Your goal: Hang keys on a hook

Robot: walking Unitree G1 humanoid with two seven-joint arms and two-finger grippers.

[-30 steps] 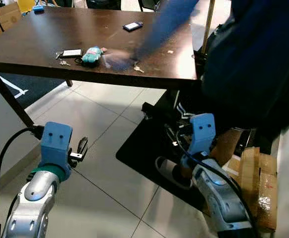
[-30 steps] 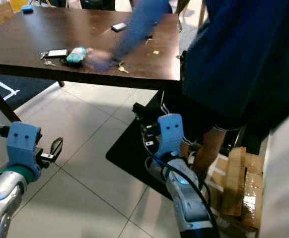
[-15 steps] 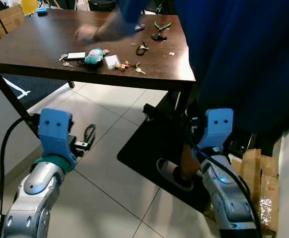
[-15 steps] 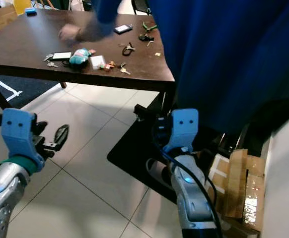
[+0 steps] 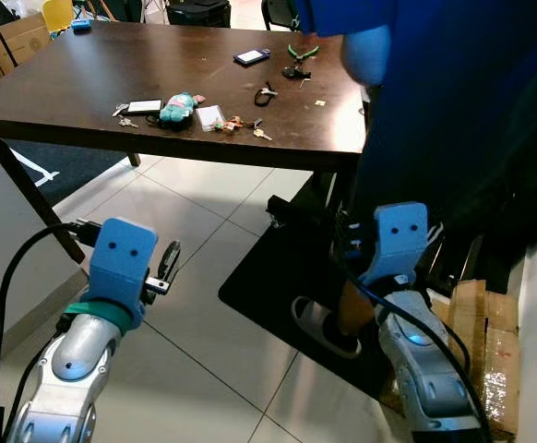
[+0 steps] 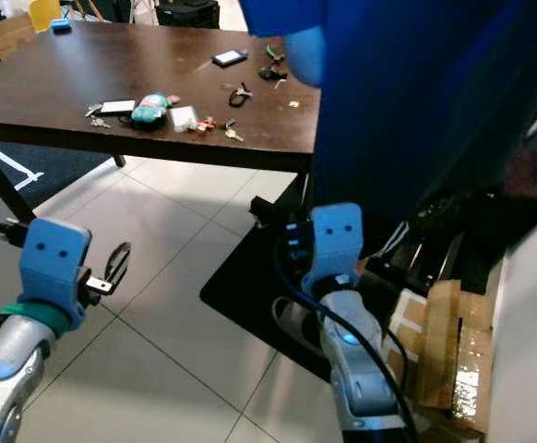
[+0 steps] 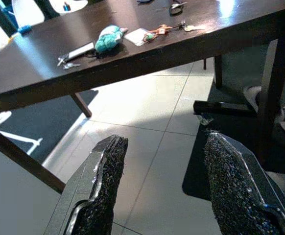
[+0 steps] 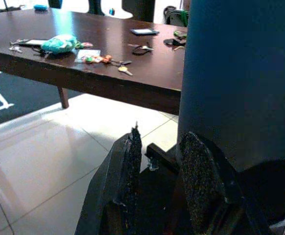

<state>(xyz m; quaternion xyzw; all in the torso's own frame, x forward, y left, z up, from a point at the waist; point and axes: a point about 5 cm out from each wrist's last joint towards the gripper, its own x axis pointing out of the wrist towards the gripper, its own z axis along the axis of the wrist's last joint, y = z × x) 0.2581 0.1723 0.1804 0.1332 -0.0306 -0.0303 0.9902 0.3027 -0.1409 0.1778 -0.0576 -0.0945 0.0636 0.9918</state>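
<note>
1. Both arms are held in front of the robot, well short of the table point(image 5: 56, 88), so I'd say it hasn't begun reaching; it looks to be waiting while the things are laid out.
2. The left gripper point(image 7: 162, 186) has its fingers spread wide with nothing between them, pointing about level towards the table, seemingly ready to take something.
3. The right gripper point(image 8: 157, 181) has its pads a narrow gap apart and carries nothing; it sits just beside a person in blue point(image 5: 453, 101) who stands at the table's right end.
4. The keys lie on the tabletop in small bunches: one set point(image 5: 121, 114) towards the left by a small card point(image 5: 145, 106), next to a teal plush toy point(image 5: 176, 105), and another bunch point(image 5: 241, 125) near the middle of the near edge. A black ring point(image 5: 265, 92) lies farther back.
5. I can't make out a hook anywhere, so the hanging place is yet to be found.
6. The table is dark brown wood and glossy. The floor is pale tile with a black mat point(image 5: 278, 295) under the right end, and flattened cardboard point(image 5: 476, 341) lies at the far right.
</note>
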